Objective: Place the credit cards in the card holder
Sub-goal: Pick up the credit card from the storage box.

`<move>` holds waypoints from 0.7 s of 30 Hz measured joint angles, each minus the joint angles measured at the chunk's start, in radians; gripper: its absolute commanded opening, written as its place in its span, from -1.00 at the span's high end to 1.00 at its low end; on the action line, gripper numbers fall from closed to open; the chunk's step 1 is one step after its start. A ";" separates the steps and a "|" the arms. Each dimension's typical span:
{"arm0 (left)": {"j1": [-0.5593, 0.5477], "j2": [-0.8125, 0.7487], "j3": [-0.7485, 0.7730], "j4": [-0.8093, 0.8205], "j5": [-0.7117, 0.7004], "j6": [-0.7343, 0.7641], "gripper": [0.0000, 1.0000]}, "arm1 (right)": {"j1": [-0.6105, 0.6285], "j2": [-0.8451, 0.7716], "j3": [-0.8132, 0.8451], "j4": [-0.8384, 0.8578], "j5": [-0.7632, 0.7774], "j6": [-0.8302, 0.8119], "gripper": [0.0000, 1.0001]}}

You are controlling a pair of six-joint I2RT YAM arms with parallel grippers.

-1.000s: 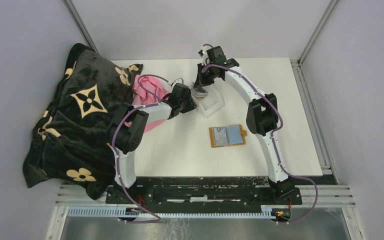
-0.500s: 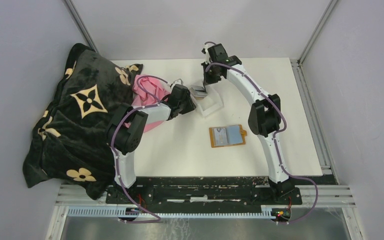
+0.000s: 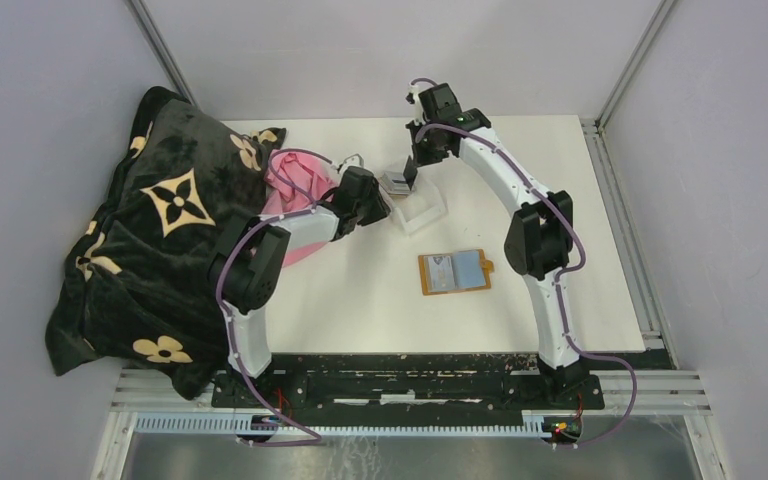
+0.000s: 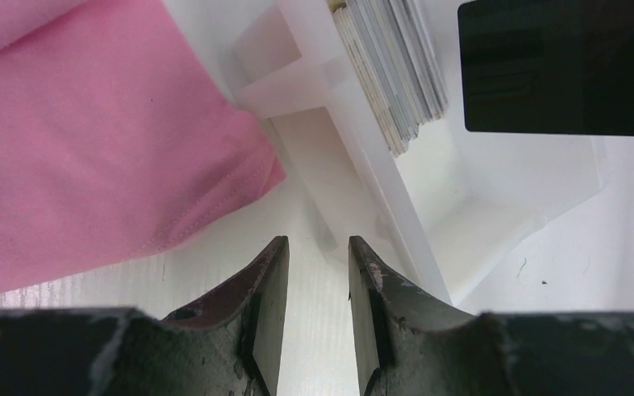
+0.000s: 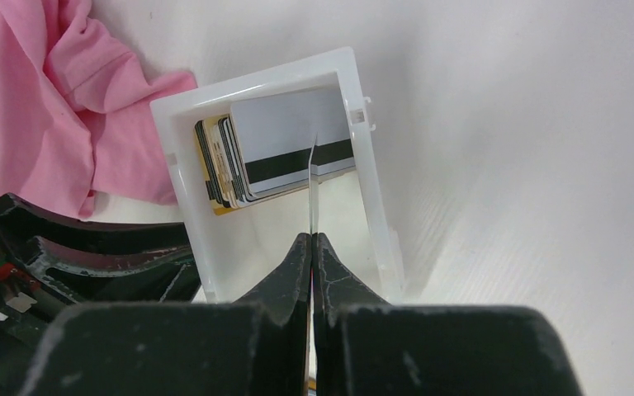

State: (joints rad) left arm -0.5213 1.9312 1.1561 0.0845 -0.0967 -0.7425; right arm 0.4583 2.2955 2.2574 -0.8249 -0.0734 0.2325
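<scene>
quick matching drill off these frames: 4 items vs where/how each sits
Items:
1. card holder
2. card stack
3. single card
4. pink cloth

States:
A. lying in the clear tray
B. pinched edge-on in the right fingers
C. open flat on the table
D. bunched against the dark blanket

Pairs: 1-C, 2-A, 3-B, 4-D

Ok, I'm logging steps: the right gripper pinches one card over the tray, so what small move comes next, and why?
Probably carry it to the left gripper to hand it over. The right gripper is shut on a single card, held edge-up over the stack in the clear tray, while the holder lies well apart from the tray.
</scene>
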 measured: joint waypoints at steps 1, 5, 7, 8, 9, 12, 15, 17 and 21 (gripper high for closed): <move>0.000 -0.005 0.000 0.000 -0.002 0.000 0.20 | 0.000 -0.006 -0.005 0.001 0.002 -0.002 0.98; 0.000 -0.028 0.000 0.000 -0.005 0.000 0.20 | 0.000 -0.051 -0.052 0.005 0.003 -0.006 0.98; 0.000 -0.042 0.000 -0.002 -0.005 0.004 0.20 | 0.000 -0.086 -0.087 0.005 0.002 -0.007 0.98; 0.000 -0.049 0.000 -0.002 -0.004 0.007 0.19 | 0.000 -0.111 -0.110 0.007 -0.002 -0.007 0.98; 0.001 -0.057 0.000 -0.002 0.002 0.014 0.19 | 0.000 -0.138 -0.134 0.008 -0.010 -0.006 0.98; 0.004 -0.090 -0.007 0.005 0.039 0.038 0.18 | -0.001 -0.227 -0.206 0.011 -0.045 -0.002 0.98; 0.006 -0.146 -0.031 0.026 0.100 0.066 0.16 | -0.002 -0.343 -0.304 0.016 -0.094 0.006 0.98; 0.007 -0.192 -0.047 0.039 0.148 0.090 0.13 | -0.002 -0.425 -0.382 0.023 -0.126 0.017 0.98; 0.007 -0.278 -0.080 0.066 0.244 0.121 0.08 | -0.002 -0.594 -0.549 0.034 -0.193 0.042 0.98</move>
State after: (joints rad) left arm -0.5144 1.6535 1.0763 0.1509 0.1471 -0.6216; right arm 0.4561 1.7012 1.7081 -0.7914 -0.2668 0.2745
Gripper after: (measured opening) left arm 0.442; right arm 0.014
